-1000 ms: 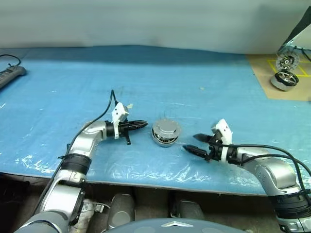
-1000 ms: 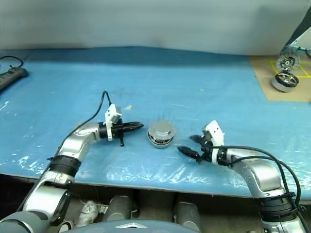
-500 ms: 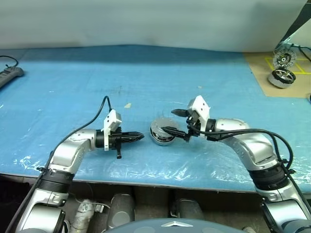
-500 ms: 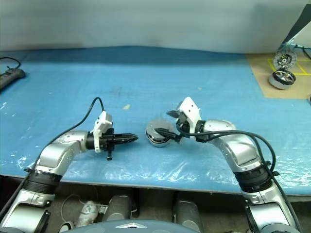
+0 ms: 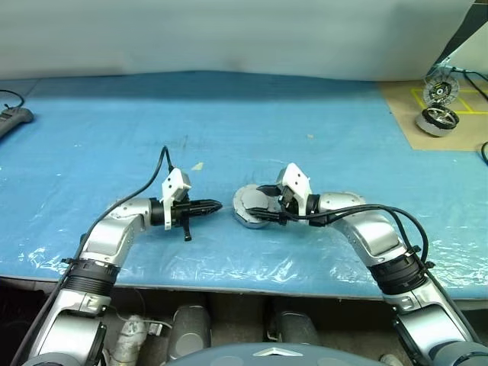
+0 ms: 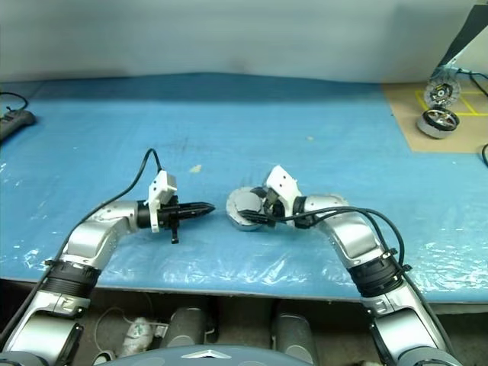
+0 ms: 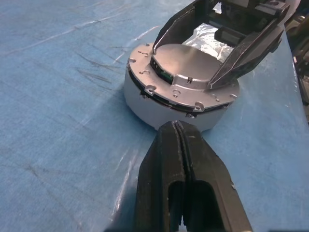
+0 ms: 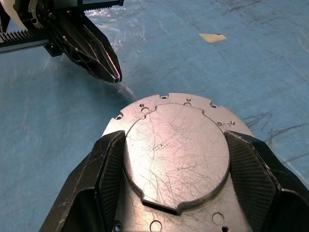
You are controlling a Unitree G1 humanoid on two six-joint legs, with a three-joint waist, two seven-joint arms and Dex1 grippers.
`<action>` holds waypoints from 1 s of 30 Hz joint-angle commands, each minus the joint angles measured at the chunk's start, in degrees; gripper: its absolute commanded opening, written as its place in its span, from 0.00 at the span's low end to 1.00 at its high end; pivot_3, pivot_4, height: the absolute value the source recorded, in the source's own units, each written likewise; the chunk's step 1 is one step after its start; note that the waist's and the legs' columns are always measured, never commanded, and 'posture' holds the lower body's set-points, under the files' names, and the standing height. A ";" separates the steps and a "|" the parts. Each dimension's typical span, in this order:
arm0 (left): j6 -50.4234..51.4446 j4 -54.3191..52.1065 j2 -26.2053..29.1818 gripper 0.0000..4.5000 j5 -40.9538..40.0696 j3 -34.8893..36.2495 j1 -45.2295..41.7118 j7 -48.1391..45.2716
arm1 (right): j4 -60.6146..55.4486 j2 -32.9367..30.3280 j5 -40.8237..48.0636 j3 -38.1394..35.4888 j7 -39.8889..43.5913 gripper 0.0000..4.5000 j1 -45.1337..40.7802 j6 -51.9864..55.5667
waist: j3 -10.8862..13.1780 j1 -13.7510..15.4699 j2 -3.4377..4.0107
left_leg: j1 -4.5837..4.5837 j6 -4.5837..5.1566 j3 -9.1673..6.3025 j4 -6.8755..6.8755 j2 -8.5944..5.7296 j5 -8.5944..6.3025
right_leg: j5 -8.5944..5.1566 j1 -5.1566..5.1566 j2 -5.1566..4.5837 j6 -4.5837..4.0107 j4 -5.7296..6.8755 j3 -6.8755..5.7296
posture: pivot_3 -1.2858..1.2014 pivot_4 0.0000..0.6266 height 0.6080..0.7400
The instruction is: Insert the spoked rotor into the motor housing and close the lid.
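Observation:
The motor housing (image 5: 249, 219) is a round silver cup that sits on the blue mat, and its lid (image 8: 176, 145) lies flat and closed on top. The spoked rotor is hidden. My right gripper (image 5: 258, 203) reaches in from the right. Its two black fingers (image 8: 108, 169) press against opposite sides of the lid's raised round centre. My left gripper (image 5: 217, 205) is shut with nothing in it. It points at the housing's side wall (image 7: 159, 104) from the left, a short gap away.
A brown board (image 5: 457, 133) at the far right carries another motor (image 5: 437, 120) with its disc standing up. A power strip (image 5: 11, 118) lies at the far left. A small tan scrap (image 5: 197, 165) lies on the mat behind the left gripper. The table's front edge runs just below both arms.
My right gripper swung left from beside the housing onto it, rolled, and its fingers came in against the lid's raised centre. The left gripper stayed shut and barely moved.

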 commanded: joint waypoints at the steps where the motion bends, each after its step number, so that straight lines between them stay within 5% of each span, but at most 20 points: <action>1: -1.42 0.90 -0.33 0.00 0.39 0.14 -1.80 0.03 | 1.50 1.03 -1.32 0.89 -0.04 0.65 -0.43 0.00 | 0.00 0.00 0.00 | 0.00 0.00 0.00 0.01 0.00 0.00 | 0.00 0.00 0.00 0.00 0.02 0.00 | 0.52 0.24 1.00; 20: -3.27 5.31 -2.80 0.00 1.25 0.33 -7.04 -0.09 | 10.09 0.34 -10.34 6.07 1.45 0.65 2.89 -4.70 | -0.03 0.11 -0.02 | 0.93 0.11 0.00 0.09 -0.01 -0.11 | -0.01 0.84 -0.01 -0.01 0.14 0.11 | 0.52 0.24 1.00; 30: -20.00 20.80 -6.40 0.00 10.28 -4.73 -9.59 -0.60 | 9.24 0.95 -9.32 4.38 1.68 0.65 2.29 -3.09 | -0.34 0.18 -0.18 | 0.96 0.11 -0.02 -0.13 -0.03 -0.11 | 0.00 0.96 -0.01 0.00 -0.18 0.07 | 0.52 0.24 1.00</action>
